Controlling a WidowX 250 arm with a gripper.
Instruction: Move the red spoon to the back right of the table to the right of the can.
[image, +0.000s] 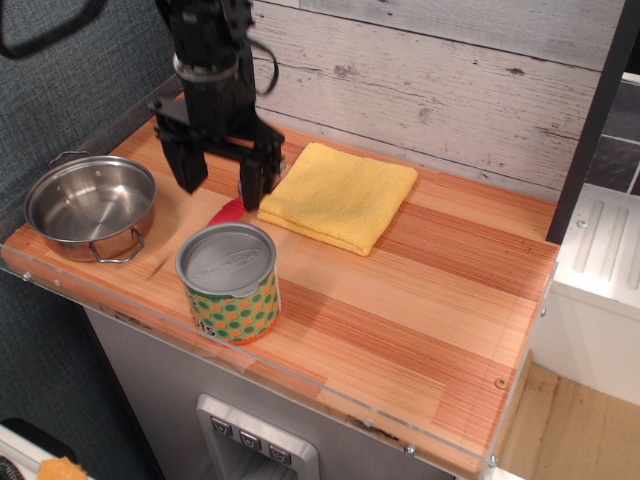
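Note:
The red spoon (227, 212) lies on the table (400, 290) just behind the can (229, 284); only part of its red handle shows, and its metal bowl is hidden behind a finger. The can stands near the front left, yellow label with green and orange dots, grey lid. My gripper (220, 184) is open and hangs over the spoon, one finger to the left of it and one at its bowl end. I cannot tell whether the fingers touch the table.
A steel pot (90, 206) with handles sits at the far left. A folded yellow cloth (340, 195) lies right of the spoon. A dark post (197, 55) and the plank wall stand behind. The acrylic rim (300, 385) runs along the front edge.

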